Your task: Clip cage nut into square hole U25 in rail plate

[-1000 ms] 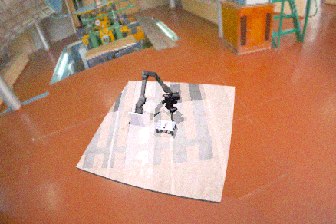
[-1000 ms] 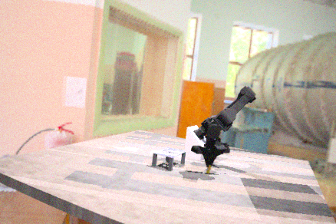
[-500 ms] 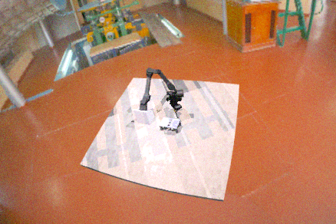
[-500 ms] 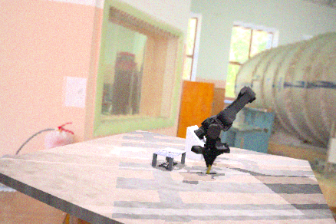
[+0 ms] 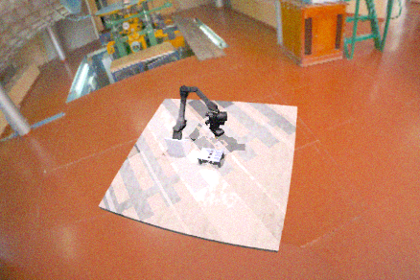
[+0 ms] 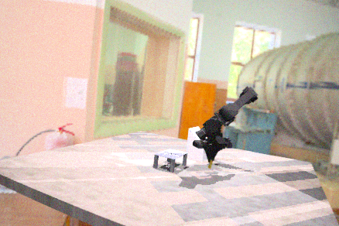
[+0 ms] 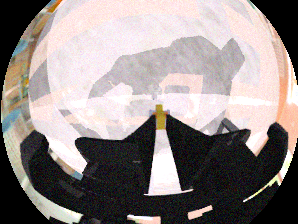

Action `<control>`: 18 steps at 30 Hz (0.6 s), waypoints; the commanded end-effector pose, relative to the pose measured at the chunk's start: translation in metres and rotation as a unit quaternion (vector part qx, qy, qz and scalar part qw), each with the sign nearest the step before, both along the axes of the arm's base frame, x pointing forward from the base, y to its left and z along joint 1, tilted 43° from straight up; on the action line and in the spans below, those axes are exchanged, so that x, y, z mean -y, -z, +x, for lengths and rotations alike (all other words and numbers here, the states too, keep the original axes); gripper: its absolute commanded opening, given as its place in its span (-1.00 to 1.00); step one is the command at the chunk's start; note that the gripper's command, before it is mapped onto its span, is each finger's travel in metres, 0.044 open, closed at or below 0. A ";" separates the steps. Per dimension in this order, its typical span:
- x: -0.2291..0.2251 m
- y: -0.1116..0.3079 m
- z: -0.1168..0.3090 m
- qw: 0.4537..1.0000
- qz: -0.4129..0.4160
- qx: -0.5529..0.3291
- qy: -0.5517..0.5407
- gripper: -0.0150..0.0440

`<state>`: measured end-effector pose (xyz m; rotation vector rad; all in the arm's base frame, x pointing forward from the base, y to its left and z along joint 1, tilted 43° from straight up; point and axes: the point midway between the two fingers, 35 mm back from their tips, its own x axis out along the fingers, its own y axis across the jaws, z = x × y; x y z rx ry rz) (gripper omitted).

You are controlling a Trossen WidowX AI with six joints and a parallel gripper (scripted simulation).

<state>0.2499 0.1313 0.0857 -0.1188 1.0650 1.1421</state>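
The cage nut, small and yellow-gold (image 6: 210,165) (image 7: 160,121), is between the tips of my gripper (image 5: 219,134) (image 6: 210,159) (image 7: 160,117). The gripper is shut on it and points downward. The nut appears to be a little above the table; in the top view it is too small to make out. The rail plate (image 5: 217,152) (image 6: 176,154) is a light plate on short dark legs. It stands apart from the gripper, to its left in the exterior view and below it in the top view. The U25 mark and its hole are too small to tell.
A white upright panel (image 5: 176,149) (image 6: 193,144) stands near the arm's base, beside the rail plate. The table (image 5: 255,201) (image 6: 86,174) has patchy grey and pale markings, and the arm's shadow falls on it below the gripper.
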 end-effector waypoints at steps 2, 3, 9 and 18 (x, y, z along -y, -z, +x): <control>0.018 -0.022 0.001 1.000 0.003 0.012 0.000 -0.39; 0.022 -0.025 0.000 1.000 0.003 0.012 0.000 -0.39; 0.030 -0.031 -0.002 1.000 0.003 0.012 0.001 -0.39; 0.054 -0.051 -0.003 1.000 0.002 0.009 0.003 -0.39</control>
